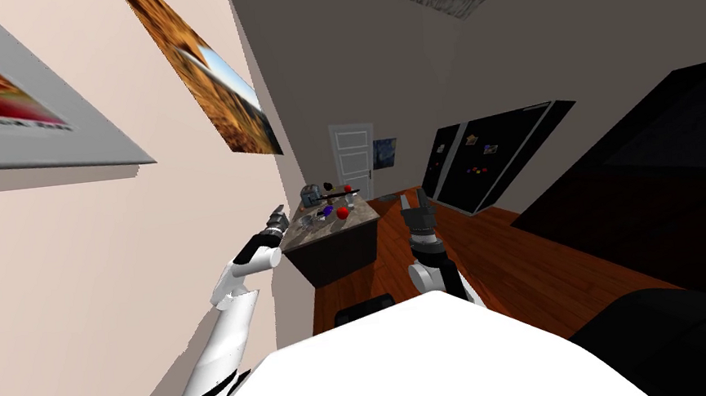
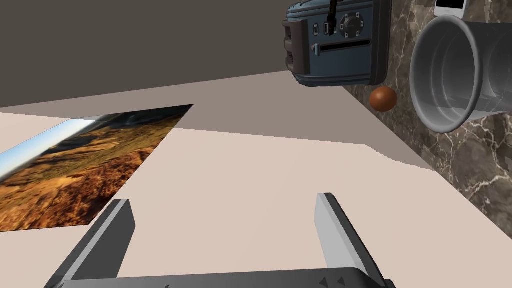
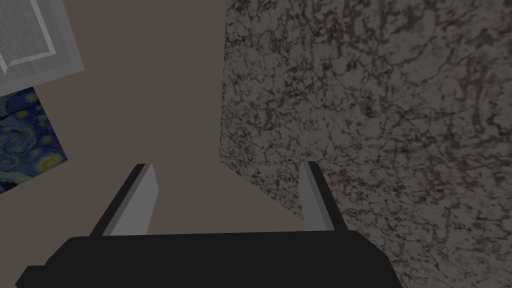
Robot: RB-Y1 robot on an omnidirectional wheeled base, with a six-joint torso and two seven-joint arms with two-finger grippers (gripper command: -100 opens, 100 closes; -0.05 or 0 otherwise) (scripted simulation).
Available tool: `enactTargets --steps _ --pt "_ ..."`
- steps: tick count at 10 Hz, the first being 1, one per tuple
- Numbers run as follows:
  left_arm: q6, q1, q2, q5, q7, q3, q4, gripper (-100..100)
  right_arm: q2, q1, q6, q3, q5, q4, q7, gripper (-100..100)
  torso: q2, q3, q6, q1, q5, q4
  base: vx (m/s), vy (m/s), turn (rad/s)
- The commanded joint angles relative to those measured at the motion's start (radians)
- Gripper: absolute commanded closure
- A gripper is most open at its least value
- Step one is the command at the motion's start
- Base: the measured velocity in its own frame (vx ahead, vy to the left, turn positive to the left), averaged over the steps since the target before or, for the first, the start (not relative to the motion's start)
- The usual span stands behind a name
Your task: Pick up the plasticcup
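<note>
A grey ribbed plastic cup (image 2: 450, 75) stands upright on the marble-topped counter (image 2: 475, 165), its mouth open and nothing inside. In the head view the counter (image 1: 346, 223) sits ahead along the left wall. My left gripper (image 2: 224, 201) is open and holds nothing. It hovers off the counter's near corner, close to the beige wall, with the cup ahead and to one side of its fingers. In the head view the left gripper (image 1: 278, 216) reaches toward that corner. My right gripper (image 3: 227, 166) is open and holds nothing, raised over the floor to the counter's right (image 1: 415, 199).
A blue-grey toaster (image 2: 335, 42) stands behind the cup, with a brown ball (image 2: 383, 98) between them and a white phone (image 2: 450, 6) beyond. Red apples (image 1: 342, 213) and small items lie further along the counter. A black fridge (image 1: 495, 156) stands to the right over wooden floor.
</note>
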Motion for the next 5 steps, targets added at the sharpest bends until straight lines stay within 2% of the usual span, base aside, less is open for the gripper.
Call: enactTargets --steps 1,3,4,5 --pt "0.05 -0.049 0.027 0.018 -0.005 0.001 0.048 -100 0.0 0.0 0.0 0.0 0.0 0.0 0.0 0 0.0 0.0 0.0 0.0 0.0 0.0 0.004 -0.027 0.005" --pt "0.097 -0.049 0.027 0.018 -0.005 0.001 0.048 -100 0.0 0.0 0.0 0.0 0.0 0.0 0.0 0 0.0 0.0 0.0 0.0 0.0 0.0 0.004 -0.018 0.002" --pt "0.135 -0.092 0.047 0.03 -0.01 0.001 0.091 -100 0.0 0.0 0.0 0.0 0.0 0.0 0.0 0 0.0 0.0 0.0 0.001 0.0 0.0 0.006 -0.018 0.001" --pt "0.161 -0.092 0.047 0.03 -0.01 0.001 0.091 -100 0.0 0.0 0.0 0.0 0.0 0.0 0.0 0 0.0 0.0 0.0 0.0 0.0 0.0 0.01 -0.02 0.0"
